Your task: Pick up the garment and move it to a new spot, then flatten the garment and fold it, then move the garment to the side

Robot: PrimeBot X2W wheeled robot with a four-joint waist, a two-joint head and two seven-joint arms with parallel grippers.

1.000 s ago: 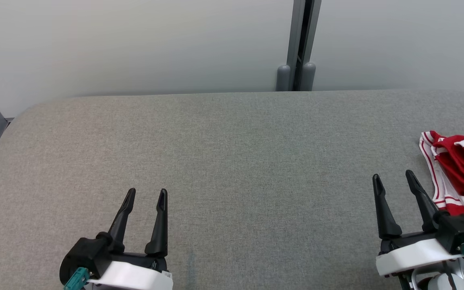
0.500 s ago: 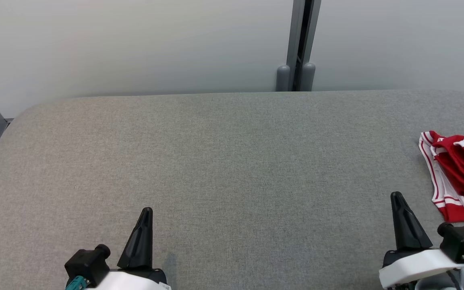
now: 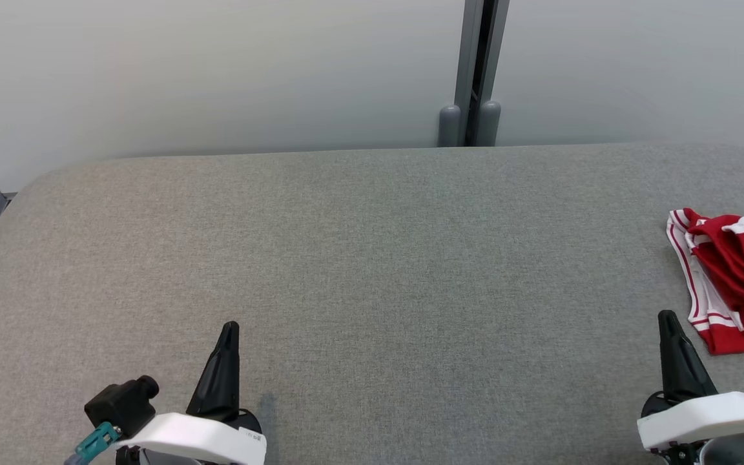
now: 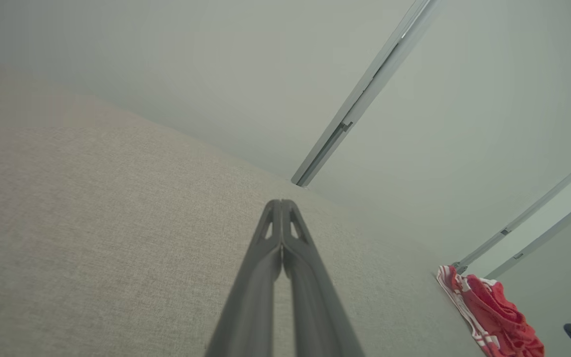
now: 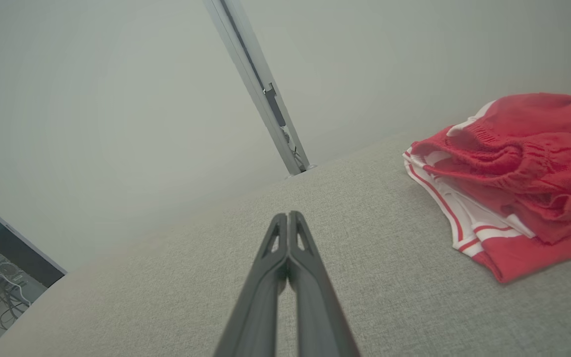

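While held low over the near tabletop (image 3: 372,271), left gripper (image 3: 230,328) and right gripper (image 3: 668,318), jaws pressed together, empty. Just past the right one, not touching, toward the tabletop's right side: crumpled red-and-white garment (image 3: 737,271). Farthest back, grey post (image 3: 472,64) against pale wall (image 3: 217,64).

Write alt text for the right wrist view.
A crumpled red fabric garment with white stripes lies on the grey cloth-covered table, at the picture's right, apart from the right gripper, whose two dark fingers are shut on nothing.
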